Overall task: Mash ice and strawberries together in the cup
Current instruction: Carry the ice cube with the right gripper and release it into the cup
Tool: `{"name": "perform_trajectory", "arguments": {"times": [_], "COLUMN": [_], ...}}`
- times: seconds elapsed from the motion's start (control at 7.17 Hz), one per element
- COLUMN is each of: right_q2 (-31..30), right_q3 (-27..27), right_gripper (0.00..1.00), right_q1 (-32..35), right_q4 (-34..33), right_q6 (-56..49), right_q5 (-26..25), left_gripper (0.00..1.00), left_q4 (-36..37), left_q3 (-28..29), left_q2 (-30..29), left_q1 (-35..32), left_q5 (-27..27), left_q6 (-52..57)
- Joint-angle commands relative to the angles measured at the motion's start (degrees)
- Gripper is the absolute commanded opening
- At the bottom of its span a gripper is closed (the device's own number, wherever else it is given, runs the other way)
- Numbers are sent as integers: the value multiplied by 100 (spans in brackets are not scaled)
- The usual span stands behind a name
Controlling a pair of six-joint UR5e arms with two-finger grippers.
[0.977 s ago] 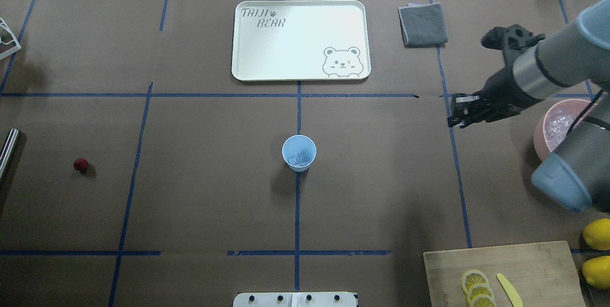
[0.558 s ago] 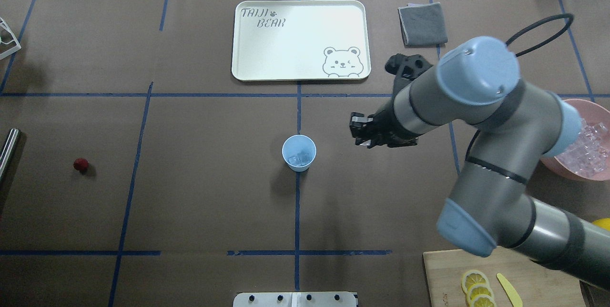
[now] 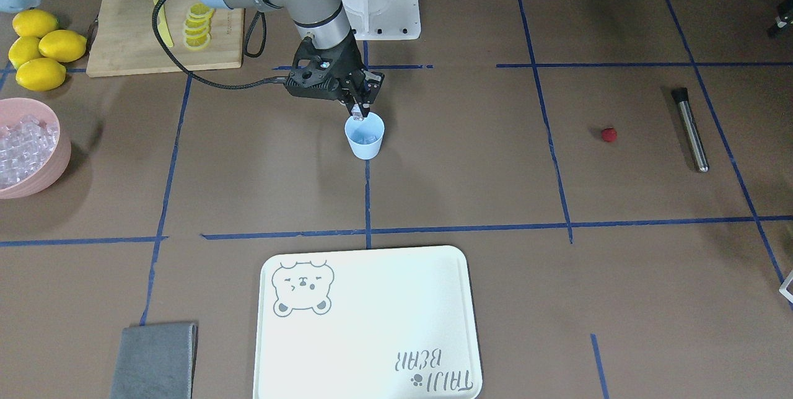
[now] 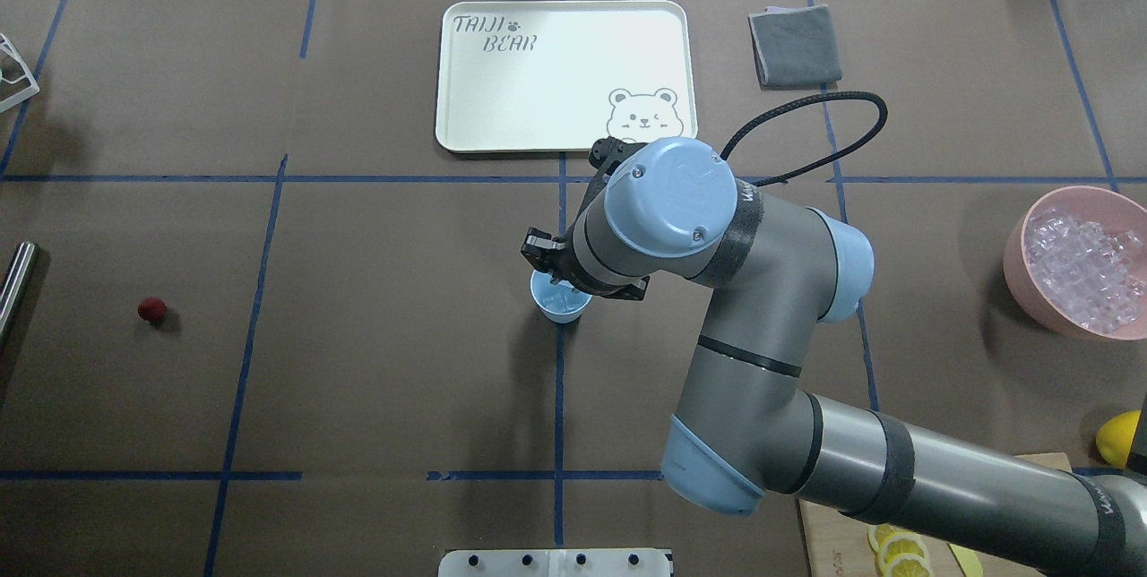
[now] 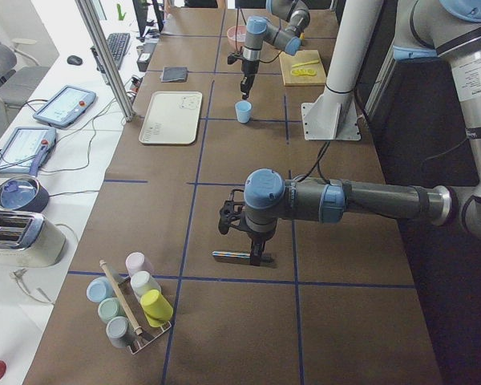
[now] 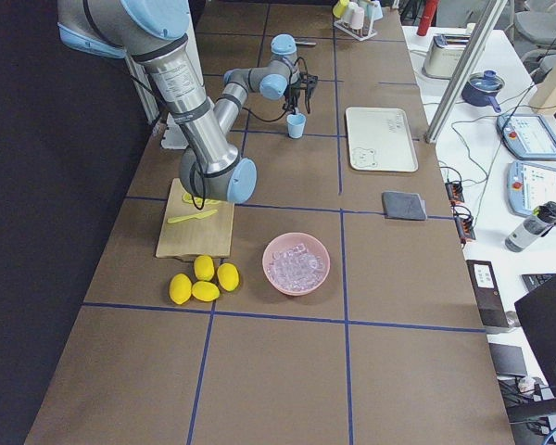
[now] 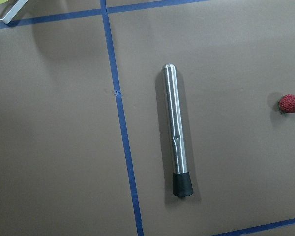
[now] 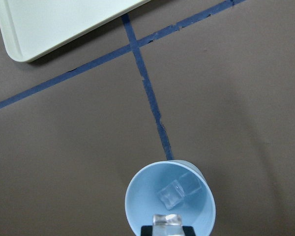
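The right arm [image 4: 762, 326] reaches in from the robot's right side, folds sharply at the elbow and runs forward toward the middle. Its wrist [image 4: 672, 196] is turned over, so the right gripper [image 3: 359, 115] points straight down. The two fingers are closed on a lump of ice [image 8: 167, 220] pinched between their tips. The left arm [image 5: 369, 200] is stretched out level, well off to the robot's left. The left gripper [image 5: 255, 255] hangs straight down from its wrist, held well above the table. Its fingers are wide open.
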Motion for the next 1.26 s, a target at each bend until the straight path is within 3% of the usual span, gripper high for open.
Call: {"name": "perform_trajectory", "arguments": {"times": [0.0, 0.14, 0.42, 0.7, 0.84, 1.12], "right_q2": [11, 11, 29, -154, -617, -1514], "right_q3": [-32, -59, -59, 369, 937, 1696], "right_gripper": [39, 96, 100, 100, 100, 100], "right_q1": [-41, -50, -59, 168, 309, 861], "right_q4": [0, 0, 0, -218, -472, -615], "right_q6": [15, 15, 7, -55, -168, -1027], "right_q5": [-43, -78, -87, 9, 157, 832], "left_gripper": [100, 100, 100, 100, 100, 100], "left_q4": [0, 0, 0, -104, -358, -630], "left_q3": [-14, -14, -22, -48, -31, -49], "left_q2": [0, 0, 0, -17, -18, -210], "left_q1": [-4, -4, -4, 31, 153, 713], "left_q5": [0, 0, 0, -44, -340, -343], "left_q6": [0, 0, 0, 9, -191, -1190]}}
